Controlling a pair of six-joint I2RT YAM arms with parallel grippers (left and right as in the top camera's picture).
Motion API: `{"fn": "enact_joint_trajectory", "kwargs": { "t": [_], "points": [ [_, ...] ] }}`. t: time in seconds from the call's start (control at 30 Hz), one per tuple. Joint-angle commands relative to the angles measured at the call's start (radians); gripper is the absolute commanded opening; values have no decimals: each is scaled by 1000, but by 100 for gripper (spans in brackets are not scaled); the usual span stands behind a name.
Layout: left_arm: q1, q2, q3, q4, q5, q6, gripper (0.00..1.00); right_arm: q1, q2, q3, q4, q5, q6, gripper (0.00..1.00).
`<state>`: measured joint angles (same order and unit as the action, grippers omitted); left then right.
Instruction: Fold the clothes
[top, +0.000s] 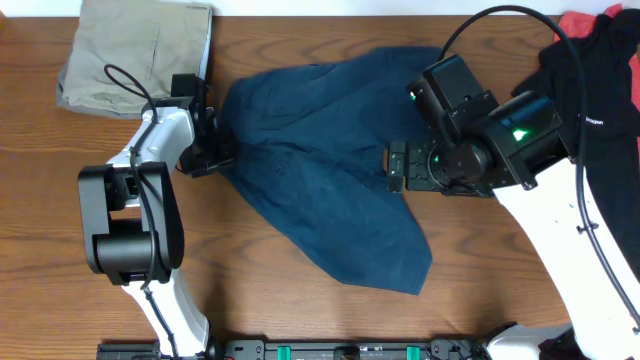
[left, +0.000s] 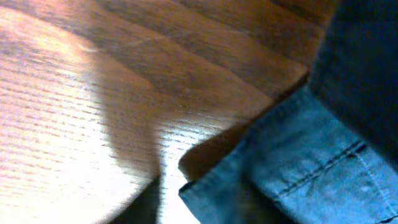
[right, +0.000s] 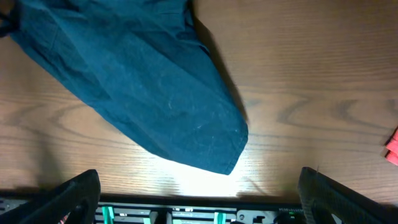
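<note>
The dark navy garment (top: 320, 170) lies spread on the wooden table (top: 300, 310), with one leg running toward the front right. My left gripper (top: 215, 150) is at its left edge and is still closing on the cloth. The left wrist view shows a stitched denim hem (left: 298, 174) very close, slightly raised off the wood; my fingers are not clearly visible there. My right gripper (top: 397, 168) hovers over the garment's right edge. Its fingers are wide open and empty (right: 208, 202), with the leg's end (right: 211, 143) just ahead of them.
Folded khaki trousers (top: 135, 50) lie at the back left, close behind the left arm. A black T-shirt (top: 600, 90) and a red cloth (top: 580, 20) lie at the right edge. A black rail with green clips (top: 330, 350) runs along the front edge.
</note>
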<state>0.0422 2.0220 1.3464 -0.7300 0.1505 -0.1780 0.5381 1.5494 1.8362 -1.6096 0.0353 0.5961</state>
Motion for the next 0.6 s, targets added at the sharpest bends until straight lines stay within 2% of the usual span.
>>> {"fn": "enact_joint_trajectory", "kwargs": {
  "t": [0.0,0.23,0.37,0.57],
  "points": [
    [-2,17,-10,-20,-16,-1,6,13,4,-22,10,17,18,99],
    [-1,3,-10,-136,-16,0,6,13,4,-137,20,17,54,99],
    [-1,-2,-10,-183,-16,0,6,13,4,-317,28,12,143,99],
    [-1,-2,-10,-185,-33,0,6,-2,4,-577,155,9,227,99]
  ]
}}
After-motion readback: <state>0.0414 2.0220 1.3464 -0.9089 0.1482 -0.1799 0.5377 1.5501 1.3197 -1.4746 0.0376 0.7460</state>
